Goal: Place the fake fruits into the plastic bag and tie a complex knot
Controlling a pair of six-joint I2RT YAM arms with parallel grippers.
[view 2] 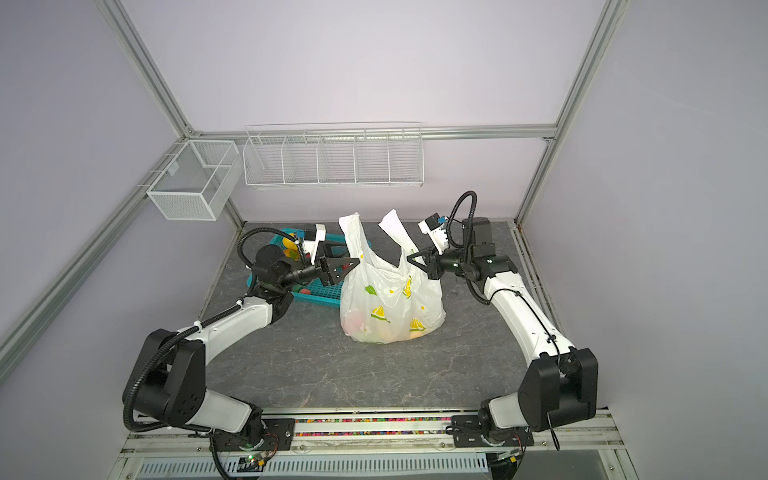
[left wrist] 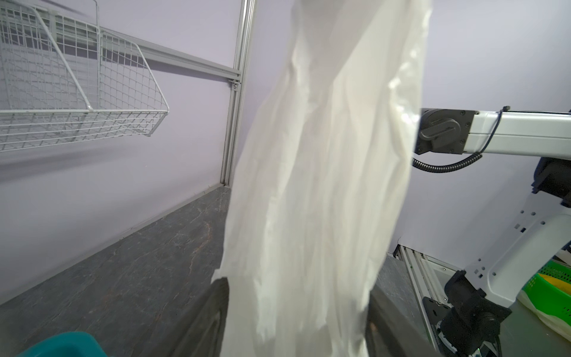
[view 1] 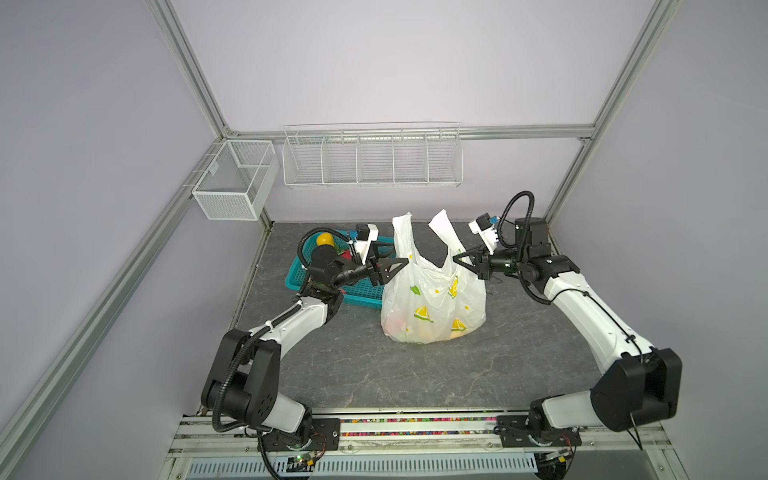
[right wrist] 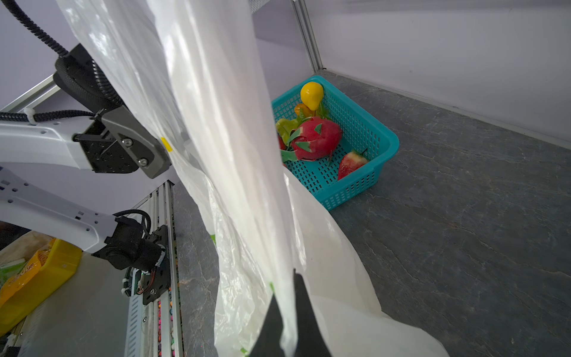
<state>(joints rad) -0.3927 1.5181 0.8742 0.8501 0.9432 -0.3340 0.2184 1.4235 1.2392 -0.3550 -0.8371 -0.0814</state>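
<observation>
A dark, stone-patterned tabletop [view 1: 415, 374] sat between lilac walls, with a white mesh box [view 1: 232, 178] and a long wire rack [view 1: 372, 158] hung on the back frame. The plastic bag [view 1: 432, 299] stood upright mid-table between the two arms, both strap handles raised. The left gripper [view 1: 398, 258] was at the left strap [view 1: 402, 235]. Its jaws stood apart, and the left wrist view showed the strap running through the gap between the fingers [left wrist: 210, 315]. The right gripper [view 1: 457, 258] was pinched together on the bag's plastic at the foot of the right strap [view 1: 446, 232], with the film squeezed between its fingers in the right wrist view. Through the bag's thin wall, fake fruits [view 1: 397, 326] showed as blurred pink and yellow shapes at the bottom. Just beside the bag, behind the left arm, lay a teal basket [view 1: 357, 297]. It held more fruit: a yellow fruit [right wrist: 312, 94], a pink dragon fruit [right wrist: 315, 139] and a strawberry [right wrist: 350, 163].
</observation>
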